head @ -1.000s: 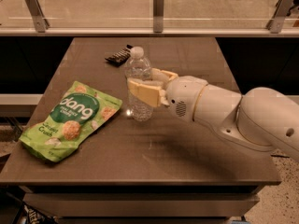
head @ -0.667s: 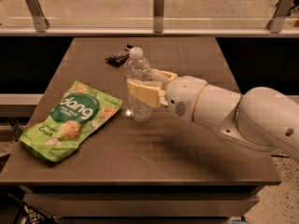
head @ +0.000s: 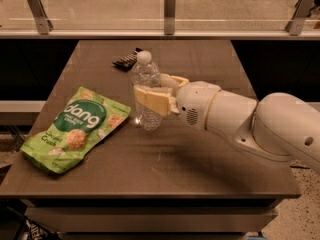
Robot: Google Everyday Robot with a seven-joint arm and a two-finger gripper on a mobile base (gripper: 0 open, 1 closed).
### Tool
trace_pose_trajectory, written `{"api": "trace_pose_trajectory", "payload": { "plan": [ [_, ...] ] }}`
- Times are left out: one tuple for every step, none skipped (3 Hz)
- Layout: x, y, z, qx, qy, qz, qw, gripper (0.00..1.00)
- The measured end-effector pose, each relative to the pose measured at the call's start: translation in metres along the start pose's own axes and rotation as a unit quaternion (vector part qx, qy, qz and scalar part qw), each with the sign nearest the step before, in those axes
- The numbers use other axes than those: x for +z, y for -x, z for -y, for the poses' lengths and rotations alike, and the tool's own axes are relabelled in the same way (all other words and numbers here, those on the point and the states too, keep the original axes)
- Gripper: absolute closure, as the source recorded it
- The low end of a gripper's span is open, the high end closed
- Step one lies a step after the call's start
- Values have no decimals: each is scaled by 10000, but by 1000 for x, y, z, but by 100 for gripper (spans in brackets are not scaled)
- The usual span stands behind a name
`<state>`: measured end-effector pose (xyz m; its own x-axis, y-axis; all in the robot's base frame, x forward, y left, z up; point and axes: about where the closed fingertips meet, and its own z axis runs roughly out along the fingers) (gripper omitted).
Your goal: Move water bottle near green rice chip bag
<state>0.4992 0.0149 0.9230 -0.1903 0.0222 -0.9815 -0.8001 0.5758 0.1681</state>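
Table (head: 200, 159) — bag (head: 77, 126), bar (head: 126, 60), bottle (head: 149, 115) in jaws

Clear plastic water bottle (head: 148, 118), matt claw (head: 149, 85) round it

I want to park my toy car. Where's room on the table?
Bare: the front strip of the table below the arm, and the far right corner. Crowded: the left middle, where the claw surrounds the bottle beside the green bag, a black bar behind them.

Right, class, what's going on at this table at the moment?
The robot's gripper, reaching in from the right of the view, is opening around the water bottle, which stands upright on the table. The bottle is just beside the upper right corner of the green rice chip bag, which lies flat. A small black wrapped bar lies behind the bottle.
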Motion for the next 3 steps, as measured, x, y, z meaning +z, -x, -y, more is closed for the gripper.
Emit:
{"api": "trace_pose_trajectory", "payload": {
  "plan": [
    [1, 0, -2, -11, 14, -5, 10000, 13],
    [2, 1, -4, -22, 28, -11, 10000, 0],
    [2, 1, -4, -23, 28, -11, 10000, 0]
  ]
}}
